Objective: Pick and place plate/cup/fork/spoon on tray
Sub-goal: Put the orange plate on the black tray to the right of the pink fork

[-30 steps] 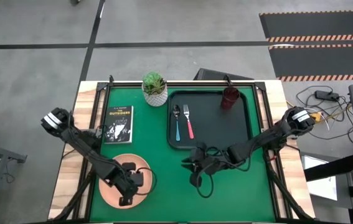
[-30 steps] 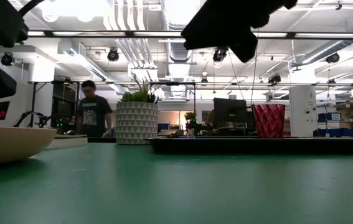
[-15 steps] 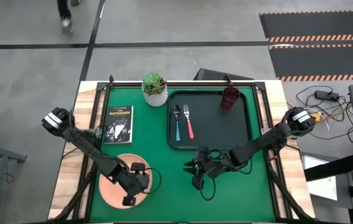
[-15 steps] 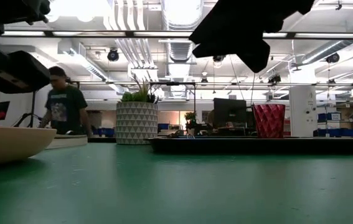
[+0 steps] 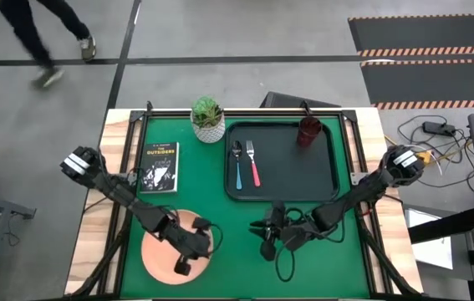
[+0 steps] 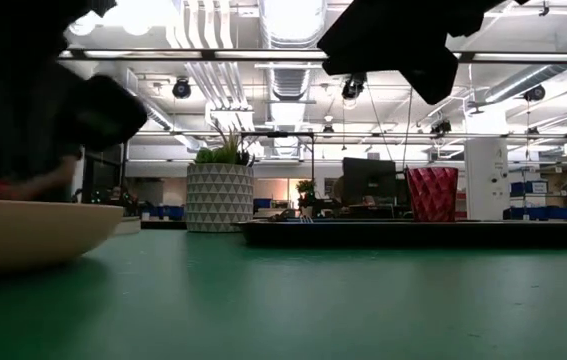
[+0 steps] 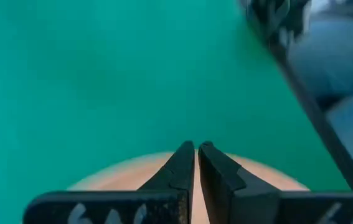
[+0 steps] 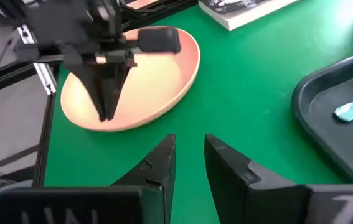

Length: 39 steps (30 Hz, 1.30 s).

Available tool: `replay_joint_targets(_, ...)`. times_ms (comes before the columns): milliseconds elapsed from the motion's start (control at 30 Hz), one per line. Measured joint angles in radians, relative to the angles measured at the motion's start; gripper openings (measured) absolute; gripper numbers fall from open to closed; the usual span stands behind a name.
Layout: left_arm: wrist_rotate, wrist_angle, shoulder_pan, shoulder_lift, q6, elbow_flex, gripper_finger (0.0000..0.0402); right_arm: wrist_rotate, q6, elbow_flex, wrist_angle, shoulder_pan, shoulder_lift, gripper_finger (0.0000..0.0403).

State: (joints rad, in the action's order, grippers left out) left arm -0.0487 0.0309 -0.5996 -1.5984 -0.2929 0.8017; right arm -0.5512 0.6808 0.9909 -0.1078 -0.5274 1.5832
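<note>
The salmon-orange plate (image 5: 160,251) lies on the green table near its front left. It also shows in the low view (image 6: 23,230) and the right wrist view (image 8: 157,74). My left gripper (image 5: 196,247) stands at the plate's right rim, fingers all but shut. My right gripper (image 5: 263,237) hovers open and empty over the table just in front of the black tray (image 5: 324,180). On the tray lie the blue-handled spoon (image 5: 237,164) and the pink-handled fork (image 5: 253,165), and the maroon cup (image 5: 308,131) stands in its far right corner. My left gripper has its fingertips (image 8: 106,107) on the plate's right rim (image 8: 121,122), pointing down from above. In the left wrist view (image 7: 196,149) a thin strip of salmon shows between the fingers. The plate's bottom rests on the table.
A white pot with a green plant (image 5: 208,119) stands at the far edge, left of the tray. A black book (image 5: 160,167) lies behind the plate. Green table between the plate and my right gripper is bare. A person walks on the floor beyond the table (image 5: 36,33).
My left gripper has moved from over the plate's middle toward the table's right, to the plate's right rim. The plate has slid a little toward the right with it, staying flat on the table. My right gripper has drifted slightly toward the near edge.
</note>
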Motion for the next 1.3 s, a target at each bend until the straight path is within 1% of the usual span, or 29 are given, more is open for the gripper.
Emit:
replay_joint_targets(100, -0.015, 0.053, 0.019, 0.01, 0.048, 0.007, 0.0005, -0.002, 0.024, 0.0, -0.048, 0.002, 0.029, 0.0075)
replay_joint_targets(233, -0.017, 0.003, 0.023, 0.053, 0.037, 0.011, 0.0005, -0.002, 0.018, 0.004, -0.175, 0.008, 0.098, 0.0088)
replay_joint_targets(300, -0.016, -0.04, 0.016, 0.091, 0.016, 0.011, 0.0005, -0.001, 0.018, 0.032, -0.182, 0.015, 0.135, 0.0098)
replay_joint_targets(367, -0.017, -0.094, 0.008, 0.134, 0.007, 0.012, 0.0005, 0.0, 0.008, 0.075, -0.181, 0.029, 0.174, 0.0109)
replay_joint_targets(433, -0.024, -0.144, 0.0, 0.184, 0.002, 0.009, 0.0005, 0.0, -0.038, 0.13, -0.182, 0.043, 0.217, 0.012)
replay_joint_targets(600, -0.128, -0.193, -0.024, 0.323, 0.011, -0.01, 0.0005, 0.002, -0.223, 0.273, -0.178, 0.069, 0.32, 0.0146)
replay_joint_targets(700, -0.185, -0.215, -0.043, 0.403, 0.011, -0.029, 0.0005, 0.008, -0.292, 0.358, -0.174, 0.087, 0.378, 0.0158)
replay_joint_targets(767, -0.199, -0.199, -0.053, 0.446, 0.014, -0.04, 0.0005, 0.009, -0.325, 0.418, -0.147, 0.104, 0.416, 0.0165)
replay_joint_targets(900, -0.216, -0.188, -0.063, 0.529, 0.02, -0.08, 0.0005, 0.009, -0.342, 0.524, -0.06, 0.14, 0.486, 0.0173)
replay_joint_targets(1033, -0.231, -0.188, -0.062, 0.589, 0.014, -0.109, 0.0005, 0.014, -0.344, 0.588, -0.021, 0.175, 0.545, 0.0176)
replay_joint_targets(1133, -0.241, -0.187, -0.062, 0.62, 0.014, -0.122, 0.0005, 0.05, -0.336, 0.614, -0.021, 0.201, 0.582, 0.0174)
replay_joint_targets(1300, -0.246, -0.178, -0.062, 0.651, 0.031, -0.157, 0.0005, 0.056, -0.282, 0.625, -0.022, 0.233, 0.618, 0.0174)
